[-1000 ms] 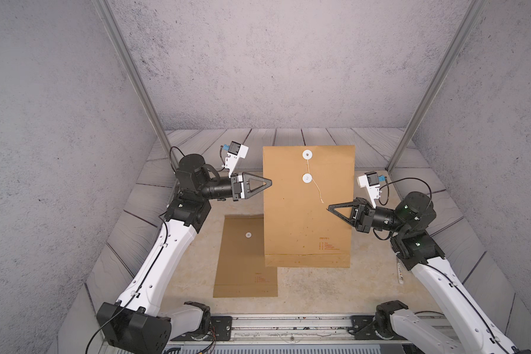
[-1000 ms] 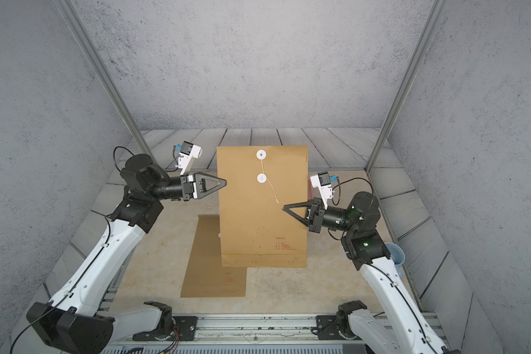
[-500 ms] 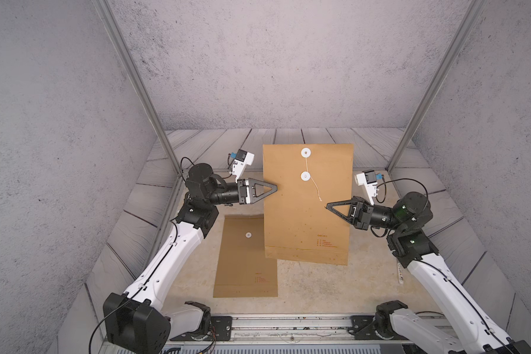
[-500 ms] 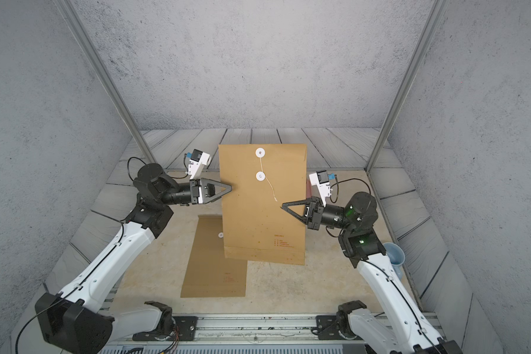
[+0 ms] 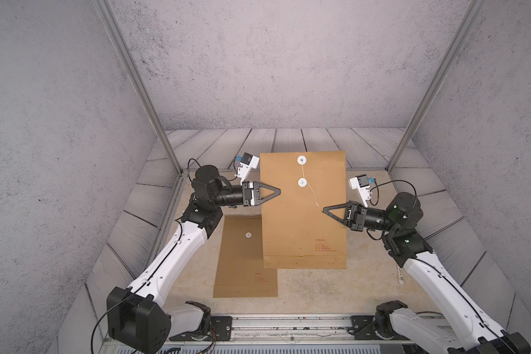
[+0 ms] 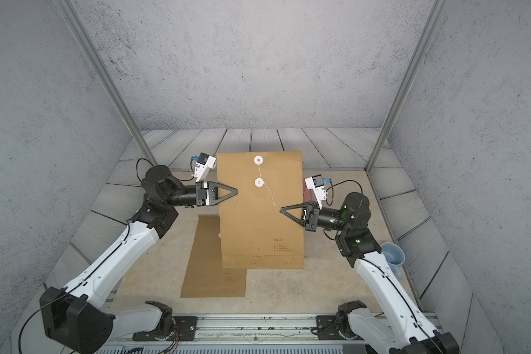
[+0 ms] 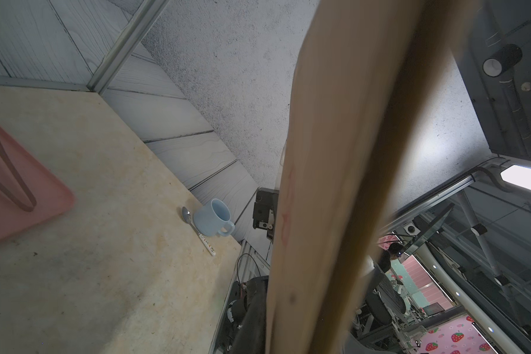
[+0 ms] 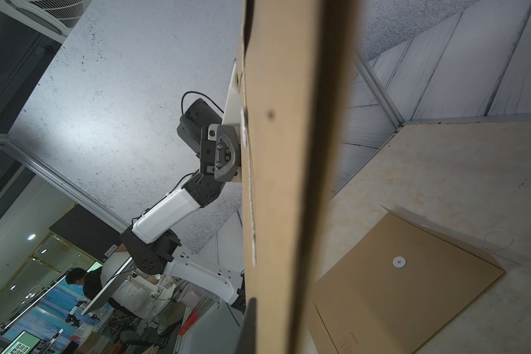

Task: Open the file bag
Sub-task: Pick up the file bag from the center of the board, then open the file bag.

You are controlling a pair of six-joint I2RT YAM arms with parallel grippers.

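The bag (image 5: 302, 220) hung upright in the air above the worktop (image 5: 365, 285), gripped from both sides. The left hand (image 5: 277, 191) pinched its left edge, level with the lower white disc (image 5: 302, 182). The right hand (image 5: 325, 211) was pressed together on the bag's right side, its tips just beside the dangling end of the string (image 5: 312, 194). Another bag (image 5: 242, 263) lay flat on the worktop, partly hidden behind the raised one.

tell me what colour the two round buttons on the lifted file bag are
White buttons on the brown file bag; clearest in a top view.
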